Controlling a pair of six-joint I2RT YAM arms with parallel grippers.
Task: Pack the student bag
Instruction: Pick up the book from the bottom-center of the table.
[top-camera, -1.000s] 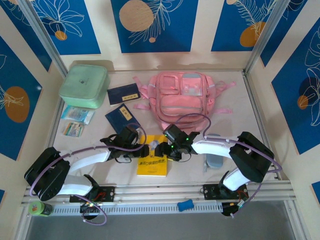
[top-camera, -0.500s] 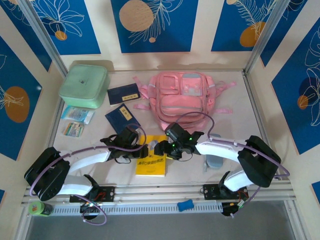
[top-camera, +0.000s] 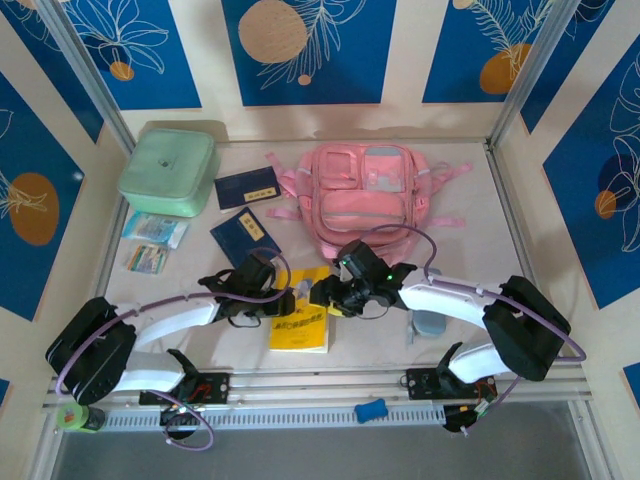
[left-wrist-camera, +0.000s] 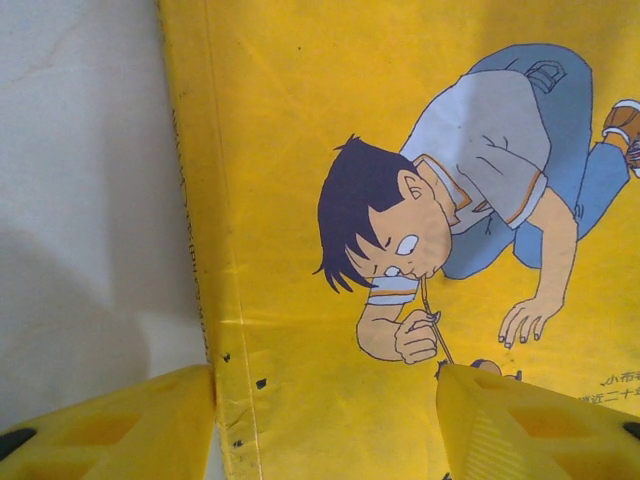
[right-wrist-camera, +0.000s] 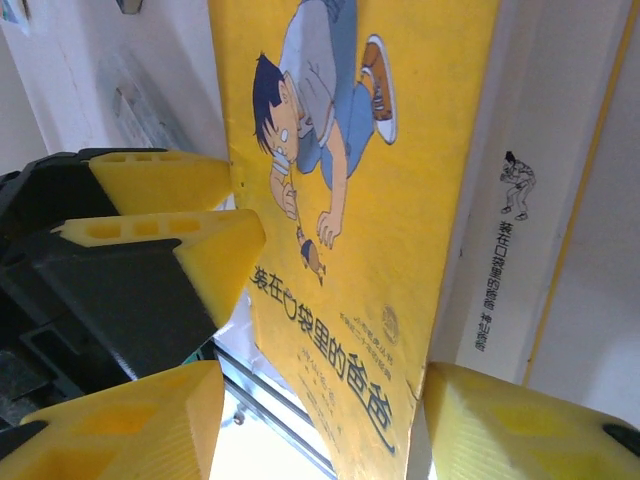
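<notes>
Title 装在口袋里的爸爸 is being displayed in black on the yellow book cover (right-wrist-camera: 350, 200). It's being repeated vertically on the white strip (right-wrist-camera: 500, 270) just beside it. Finer print there isn't being resolved.

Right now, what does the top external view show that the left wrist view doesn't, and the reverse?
Top external adds the pink student bag, the mint-green box, a navy booklet and the right tool. Left wrist adds the cartoon boy on the cover, seen close up. Shared: the yellow book and the left tool, open over it.
</notes>
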